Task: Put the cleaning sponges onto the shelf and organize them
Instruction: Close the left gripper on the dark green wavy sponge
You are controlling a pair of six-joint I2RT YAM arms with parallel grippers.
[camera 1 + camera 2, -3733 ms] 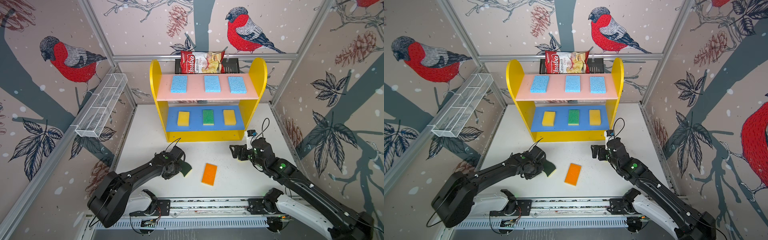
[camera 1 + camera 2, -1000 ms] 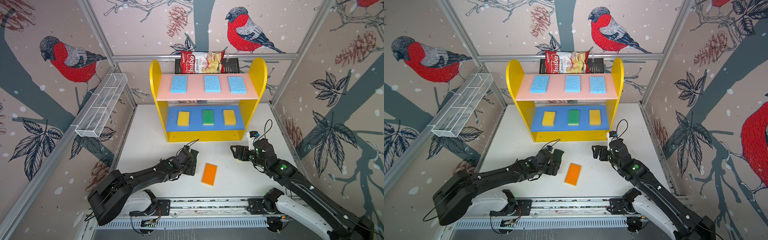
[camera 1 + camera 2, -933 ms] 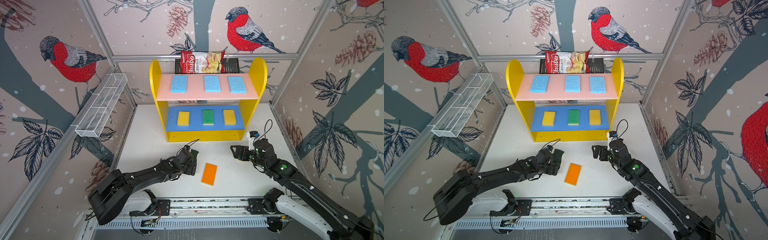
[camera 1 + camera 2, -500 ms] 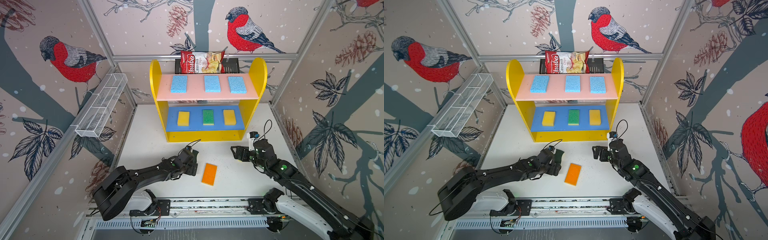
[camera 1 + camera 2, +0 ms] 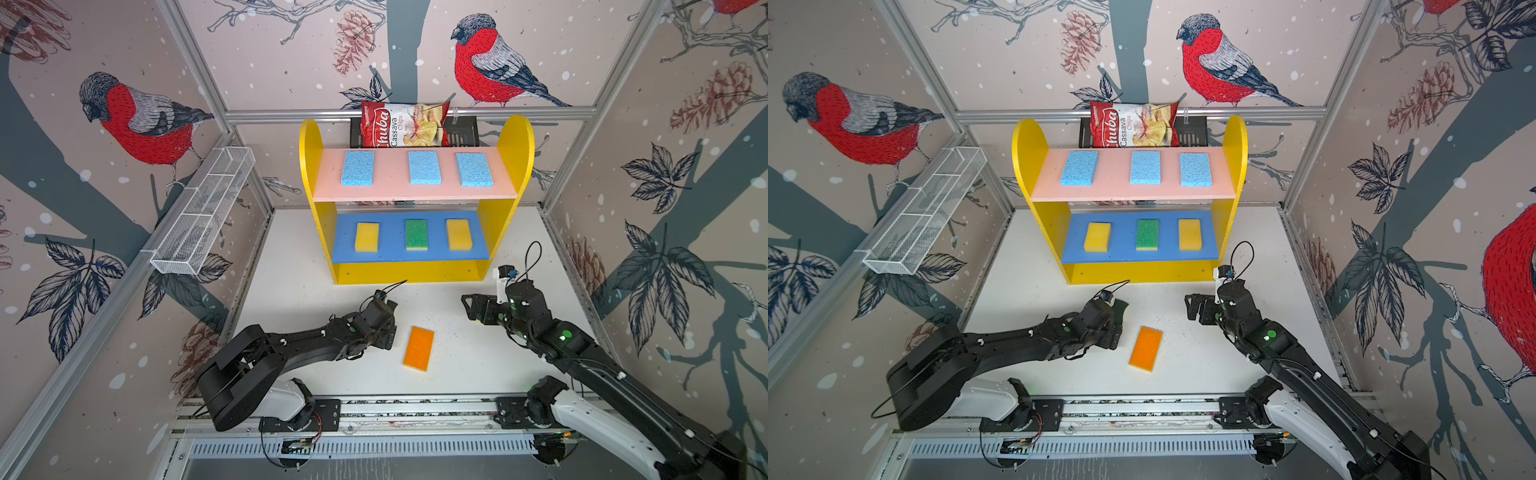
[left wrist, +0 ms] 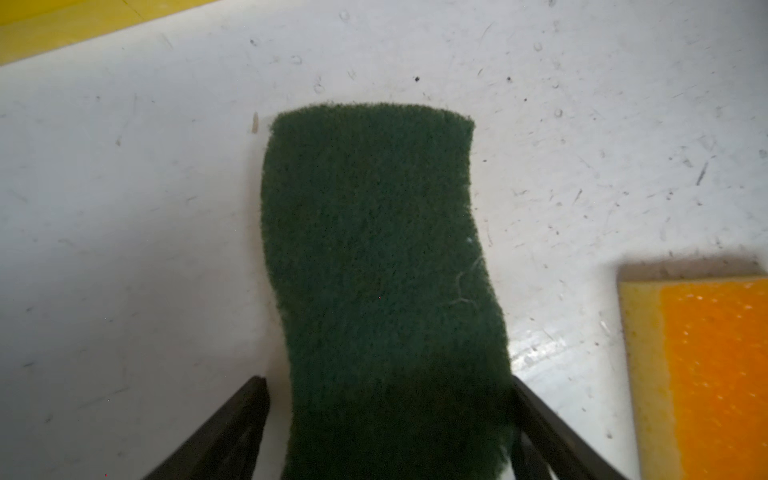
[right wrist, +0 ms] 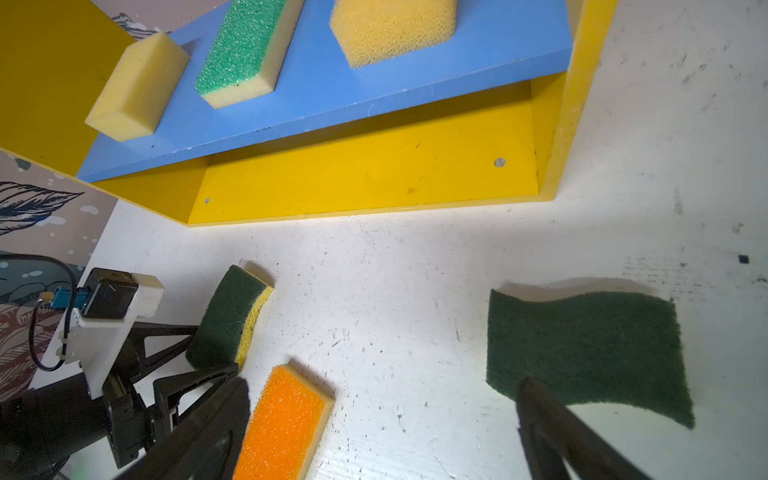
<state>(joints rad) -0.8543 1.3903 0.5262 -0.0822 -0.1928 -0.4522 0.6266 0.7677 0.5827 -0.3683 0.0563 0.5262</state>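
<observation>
The shelf (image 5: 515,137) stands at the back. Its pink board carries three light blue sponges (image 5: 424,167). Its blue board (image 7: 332,95) carries two yellow sponges (image 5: 367,237) with a green-topped one (image 5: 416,235) between them. The yellow base (image 7: 374,166) is bare. An orange-topped sponge (image 5: 418,348) (image 5: 1145,348) lies on the table in front. My left gripper (image 5: 386,322) (image 6: 386,382) is open astride a wavy dark green sponge (image 6: 374,249) (image 7: 228,316). One finger touches its edge and the other stands off it. My right gripper (image 5: 471,307) (image 7: 382,382) hangs open beside a second wavy dark green sponge (image 7: 582,353), which is hidden in both top views.
A red chips bag (image 5: 401,124) leans on a black rack (image 5: 457,133) behind the shelf. A white wire basket (image 5: 203,212) hangs on the left wall. The arms' rail (image 5: 374,415) runs along the table's front edge.
My left gripper has moved right and toward the shelf with the dark green sponge over the past few seconds. In the last second its fingers narrowed slightly. The right arm has barely moved.
</observation>
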